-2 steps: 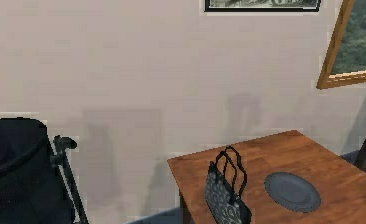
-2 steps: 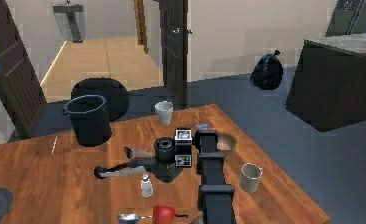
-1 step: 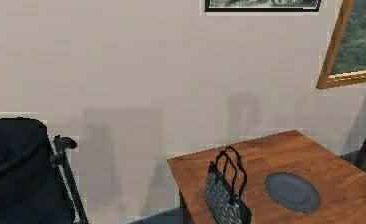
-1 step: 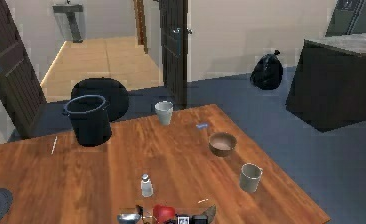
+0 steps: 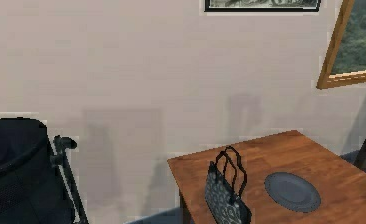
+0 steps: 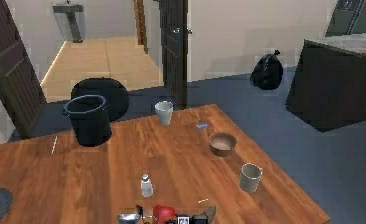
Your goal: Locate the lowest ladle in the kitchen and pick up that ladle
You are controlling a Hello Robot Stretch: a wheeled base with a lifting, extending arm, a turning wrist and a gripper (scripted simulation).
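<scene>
No shape here reads clearly as a ladle. On the wooden table (image 6: 111,175) lies a thin pale stick (image 6: 53,145) near a black pot (image 6: 88,118). My gripper (image 6: 156,216) seems to show at the arm side view's bottom edge as dark parts beside a white marked square. A small red thing (image 6: 164,212) and a silvery thing (image 6: 131,213) lie right by it on the table. I cannot tell whether the gripper holds anything.
The table also carries a pale cup (image 6: 164,112), a bowl (image 6: 223,143), a mug (image 6: 251,177) and a small bottle (image 6: 146,185). Beyond it are a dark door (image 6: 174,50), a black bag (image 6: 268,70) and a dark counter (image 6: 336,80). Ahead, a handbag (image 5: 227,190) and a grey plate (image 5: 292,191) sit on a table corner (image 5: 291,150).
</scene>
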